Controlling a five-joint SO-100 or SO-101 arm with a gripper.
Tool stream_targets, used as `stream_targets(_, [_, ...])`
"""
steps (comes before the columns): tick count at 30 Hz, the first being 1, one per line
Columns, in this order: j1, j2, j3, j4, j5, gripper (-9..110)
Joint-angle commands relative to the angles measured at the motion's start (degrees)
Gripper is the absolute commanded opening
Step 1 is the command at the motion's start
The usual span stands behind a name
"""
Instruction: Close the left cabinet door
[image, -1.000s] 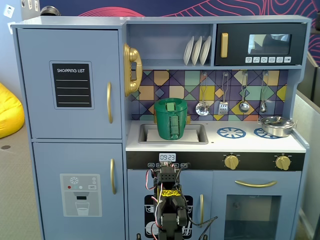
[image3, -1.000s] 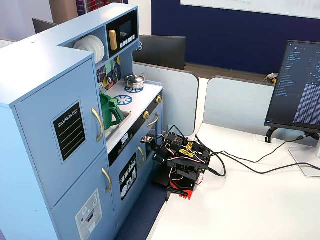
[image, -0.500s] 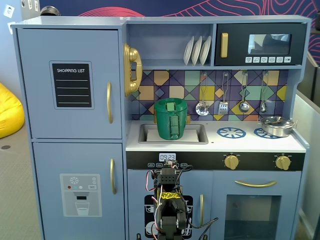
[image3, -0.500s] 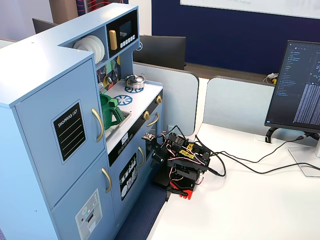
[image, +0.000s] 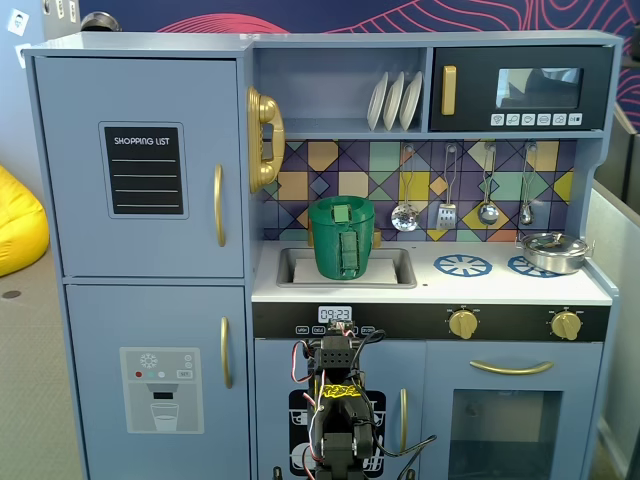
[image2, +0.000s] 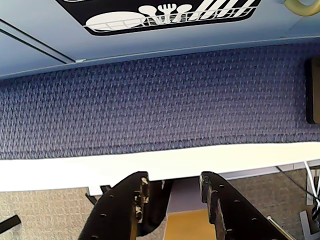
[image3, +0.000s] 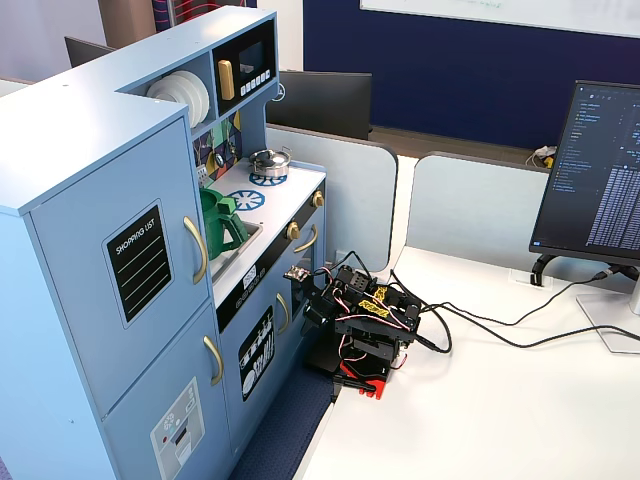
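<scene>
The left cabinet door (image: 140, 165) is light blue with a black "SHOPPING LIST" panel and a curved gold handle (image: 218, 205). It lies flush with the cabinet front in both fixed views (image3: 120, 265). My arm (image3: 365, 320) sits folded on the white table in front of the kitchen's lower middle doors (image: 340, 420), well below and right of that door. In the wrist view my gripper (image2: 172, 180) points down past the table edge. Its black jaws stand apart with nothing between them.
Below is the blue door with the dispenser graphic (image: 160, 385). A green pitcher (image: 342, 238) stands in the sink and a steel pot (image: 555, 250) on the hob. A monitor (image3: 600, 170) and cables (image3: 480, 335) are on the table. Blue carpet (image2: 160, 100) runs between kitchen and table.
</scene>
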Motion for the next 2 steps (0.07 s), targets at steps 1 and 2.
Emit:
stream_targets(1, [-0.5,0.1,3.3,7.1,0.6,4])
stream_targets(2, [-0.5,0.1,3.3,7.1,0.7,4])
